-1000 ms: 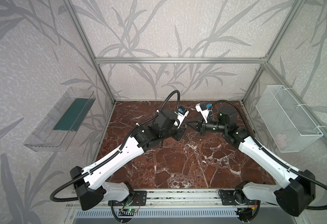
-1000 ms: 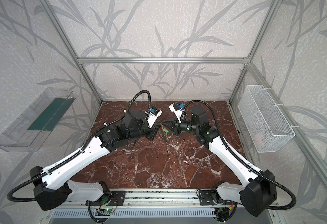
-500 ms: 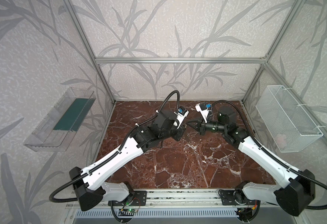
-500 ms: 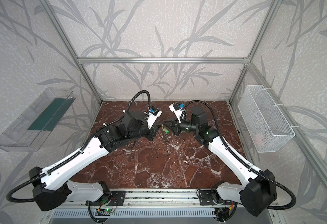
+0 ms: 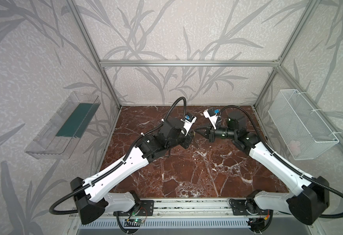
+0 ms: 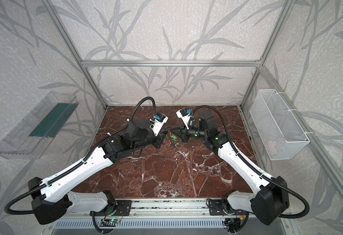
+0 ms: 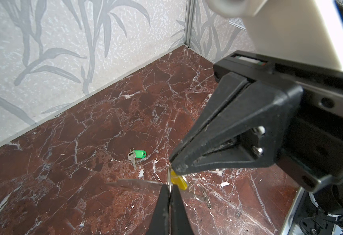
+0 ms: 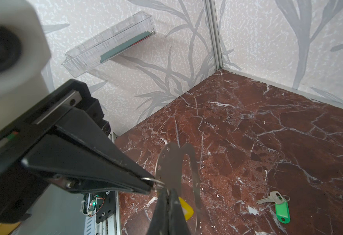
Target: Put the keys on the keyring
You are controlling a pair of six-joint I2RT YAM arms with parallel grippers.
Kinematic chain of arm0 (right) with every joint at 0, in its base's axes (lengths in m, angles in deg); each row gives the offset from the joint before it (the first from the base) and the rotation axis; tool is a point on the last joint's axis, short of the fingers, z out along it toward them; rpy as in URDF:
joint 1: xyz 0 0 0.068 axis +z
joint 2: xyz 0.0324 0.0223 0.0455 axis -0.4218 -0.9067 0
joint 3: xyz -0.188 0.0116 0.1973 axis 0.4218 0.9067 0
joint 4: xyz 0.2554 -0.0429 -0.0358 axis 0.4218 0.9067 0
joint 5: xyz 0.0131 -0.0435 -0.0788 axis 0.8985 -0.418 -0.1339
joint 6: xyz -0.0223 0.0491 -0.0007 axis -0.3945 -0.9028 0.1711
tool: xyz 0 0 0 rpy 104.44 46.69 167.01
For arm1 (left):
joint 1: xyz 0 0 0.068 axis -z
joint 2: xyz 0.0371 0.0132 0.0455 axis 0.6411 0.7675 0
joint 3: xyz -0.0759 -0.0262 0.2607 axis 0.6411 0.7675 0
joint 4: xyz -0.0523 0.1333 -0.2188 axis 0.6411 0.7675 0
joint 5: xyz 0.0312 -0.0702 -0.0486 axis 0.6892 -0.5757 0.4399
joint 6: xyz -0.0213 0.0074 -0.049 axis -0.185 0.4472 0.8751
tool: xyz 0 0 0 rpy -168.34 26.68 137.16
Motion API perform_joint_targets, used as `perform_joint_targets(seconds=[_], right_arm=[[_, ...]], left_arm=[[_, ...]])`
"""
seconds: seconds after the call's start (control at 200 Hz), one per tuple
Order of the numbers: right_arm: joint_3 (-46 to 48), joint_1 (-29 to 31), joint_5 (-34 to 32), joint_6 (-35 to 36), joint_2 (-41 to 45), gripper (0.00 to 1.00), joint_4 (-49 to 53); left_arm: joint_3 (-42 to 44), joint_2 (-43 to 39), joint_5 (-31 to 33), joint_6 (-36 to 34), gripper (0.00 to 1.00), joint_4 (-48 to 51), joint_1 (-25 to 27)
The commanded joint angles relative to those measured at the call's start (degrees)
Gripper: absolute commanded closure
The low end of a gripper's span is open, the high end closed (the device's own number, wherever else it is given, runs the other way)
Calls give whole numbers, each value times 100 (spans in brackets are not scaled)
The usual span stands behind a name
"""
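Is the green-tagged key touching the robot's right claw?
Apart: the left wrist view shows bare marble between the green-tagged key and the right gripper.

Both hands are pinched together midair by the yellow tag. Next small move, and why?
Probably hold the left hand steady and nudge the right hand to line the split ring up with an edge hole of the keyring. Both hands are shut, tip to tip; the left pinches the ring beside those holes, the yellow tag hanging alongside. Threaded yet? Cannot tell.

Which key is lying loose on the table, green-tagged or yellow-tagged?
The green-tagged key: it lies flat on the marble table with nothing touching it. The yellow tag is up by the left end effector and right end effector.
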State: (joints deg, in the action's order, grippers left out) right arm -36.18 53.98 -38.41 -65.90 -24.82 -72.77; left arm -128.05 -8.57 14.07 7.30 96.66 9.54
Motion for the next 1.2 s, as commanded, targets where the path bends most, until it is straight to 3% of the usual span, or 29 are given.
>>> perform_joint_targets(seconds=[0.0,0.055,0.135,0.34,0.48,0.83,1.195], right_arm=[[-105,-12,-101,98,-30,79,300],[-72,-22,-208,82,25,63,282],[14,-42,-383,53,140,49,202],[188,-131,-583,-20,418,43,-16],[298,-148,-418,-118,575,43,-342],[392,-146,385,-289,423,66,-967],[612,-137,600,-270,402,75,-1053]], left_arm=[[-1,-270,94,-42,100,-532,35],[12,-278,103,-37,100,-533,39],[42,-305,120,-36,100,-548,36],[113,-369,190,-36,100,-621,39],[196,-426,232,-54,100,-728,36],[604,-639,65,-45,100,-1259,36],[685,-664,-165,-65,100,-1448,38]])
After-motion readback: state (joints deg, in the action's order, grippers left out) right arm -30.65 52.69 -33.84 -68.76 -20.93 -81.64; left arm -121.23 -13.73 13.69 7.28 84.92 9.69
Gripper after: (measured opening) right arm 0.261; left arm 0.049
